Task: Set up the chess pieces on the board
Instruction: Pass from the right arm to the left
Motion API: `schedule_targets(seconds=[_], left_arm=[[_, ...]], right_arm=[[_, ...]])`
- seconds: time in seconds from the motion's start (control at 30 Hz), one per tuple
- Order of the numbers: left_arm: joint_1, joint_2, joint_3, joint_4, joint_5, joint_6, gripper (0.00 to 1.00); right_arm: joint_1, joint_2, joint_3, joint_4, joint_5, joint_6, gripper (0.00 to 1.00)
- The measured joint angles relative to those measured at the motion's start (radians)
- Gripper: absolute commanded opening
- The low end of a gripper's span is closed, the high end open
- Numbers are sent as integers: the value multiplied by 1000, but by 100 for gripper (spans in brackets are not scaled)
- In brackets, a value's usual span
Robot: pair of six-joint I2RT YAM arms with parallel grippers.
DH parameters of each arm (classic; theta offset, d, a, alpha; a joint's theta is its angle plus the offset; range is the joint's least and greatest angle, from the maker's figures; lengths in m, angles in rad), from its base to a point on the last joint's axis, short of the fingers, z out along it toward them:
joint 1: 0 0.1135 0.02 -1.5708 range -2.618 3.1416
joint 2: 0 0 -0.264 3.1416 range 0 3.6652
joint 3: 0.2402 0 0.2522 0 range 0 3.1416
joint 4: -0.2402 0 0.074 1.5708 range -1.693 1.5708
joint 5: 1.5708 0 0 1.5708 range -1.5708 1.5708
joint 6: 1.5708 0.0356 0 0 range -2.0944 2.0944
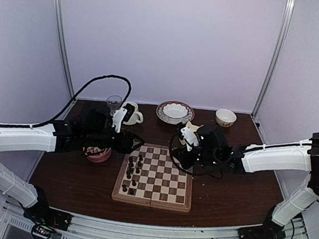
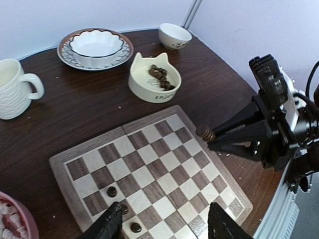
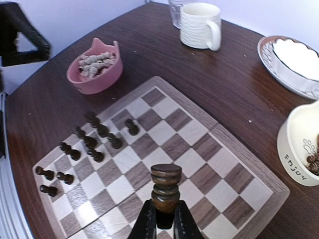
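Note:
The board (image 1: 167, 194) lies in the middle of the table, with several dark chess pieces (image 1: 132, 170) standing on its left part. My right gripper (image 3: 162, 219) is shut on one dark brown piece (image 3: 166, 186), held above the board's right half; the left wrist view shows that same piece (image 2: 205, 132) over the board's right edge. My left gripper (image 2: 164, 226) hangs open over the board's left side (image 2: 149, 164), nothing between its fingers (image 2: 107, 226). A few dark pieces (image 2: 112, 191) stand just beside its left finger.
A pink bowl (image 3: 95, 64) of cream pieces sits left of the board. A cream cat-shaped bowl (image 2: 154, 77) holds more dark pieces behind it. At the back stand a white mug (image 2: 12, 89), a glass (image 1: 114, 102), a plate with a white bowl (image 2: 94, 47) and a small bowl (image 2: 174, 35).

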Motion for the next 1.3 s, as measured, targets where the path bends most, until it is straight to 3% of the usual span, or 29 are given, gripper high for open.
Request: schedule_targets(seconds=[0.27, 0.57, 1.0, 1.2, 1.3], left_arm=[[4, 74, -6, 124, 232, -54, 58], [4, 143, -5, 182, 370, -105, 60], [4, 196, 1, 229, 478, -146, 33], [4, 196, 9, 229, 490, -151, 30], [4, 196, 12, 229, 493, -153, 18]], right_arm=[[103, -98, -72, 158, 14, -49, 12], [149, -86, -71, 189, -24, -113, 13], [179, -66, -58, 174, -33, -160, 12], [184, -56, -50, 172, -34, -185, 12], [187, -54, -45, 168, -33, -193, 12]])
